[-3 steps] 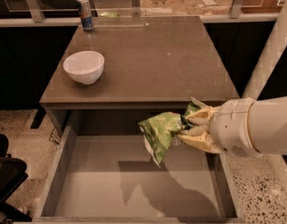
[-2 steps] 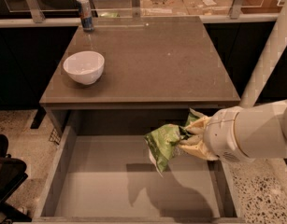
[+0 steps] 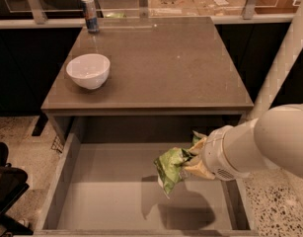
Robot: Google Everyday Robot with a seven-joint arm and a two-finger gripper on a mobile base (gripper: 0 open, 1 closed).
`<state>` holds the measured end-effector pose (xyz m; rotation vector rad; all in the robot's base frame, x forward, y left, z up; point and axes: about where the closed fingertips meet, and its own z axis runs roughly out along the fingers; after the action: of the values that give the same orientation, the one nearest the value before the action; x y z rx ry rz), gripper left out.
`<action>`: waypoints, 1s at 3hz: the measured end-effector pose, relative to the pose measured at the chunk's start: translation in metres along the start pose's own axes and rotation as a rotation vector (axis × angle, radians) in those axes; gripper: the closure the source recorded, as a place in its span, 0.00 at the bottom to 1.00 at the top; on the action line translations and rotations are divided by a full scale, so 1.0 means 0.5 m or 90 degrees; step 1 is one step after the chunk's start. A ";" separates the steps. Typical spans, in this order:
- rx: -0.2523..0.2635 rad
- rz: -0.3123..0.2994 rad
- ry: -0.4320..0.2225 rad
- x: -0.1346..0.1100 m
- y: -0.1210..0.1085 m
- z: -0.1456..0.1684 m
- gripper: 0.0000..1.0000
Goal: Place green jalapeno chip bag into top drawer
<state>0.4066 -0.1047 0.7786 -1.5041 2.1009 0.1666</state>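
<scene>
The green jalapeno chip bag [image 3: 169,168], crumpled light and dark green foil, hangs in my gripper [image 3: 189,163] over the right half of the open top drawer [image 3: 92,201]. The gripper is shut on the bag's right edge and holds it above the drawer's flat grey bottom, which carries its shadow. My white arm comes in from the right and covers the drawer's right wall. The drawer is pulled fully out below the table's front edge.
A grey-brown table [image 3: 166,68] stands behind the drawer with a white bowl [image 3: 88,70] at its left and a drink can [image 3: 90,14] at its far left corner. A white post [image 3: 284,63] rises at the right. A black chair [image 3: 5,186] is at the lower left.
My gripper and the bag have moved down and a little to the right, lower into the open drawer.
</scene>
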 end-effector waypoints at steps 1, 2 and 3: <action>-0.021 0.016 0.012 0.017 -0.002 0.037 1.00; -0.022 0.016 0.014 0.018 -0.001 0.038 0.83; -0.025 0.016 0.017 0.020 0.000 0.042 0.59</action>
<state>0.4117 -0.1046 0.7561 -1.5109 2.1496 0.1986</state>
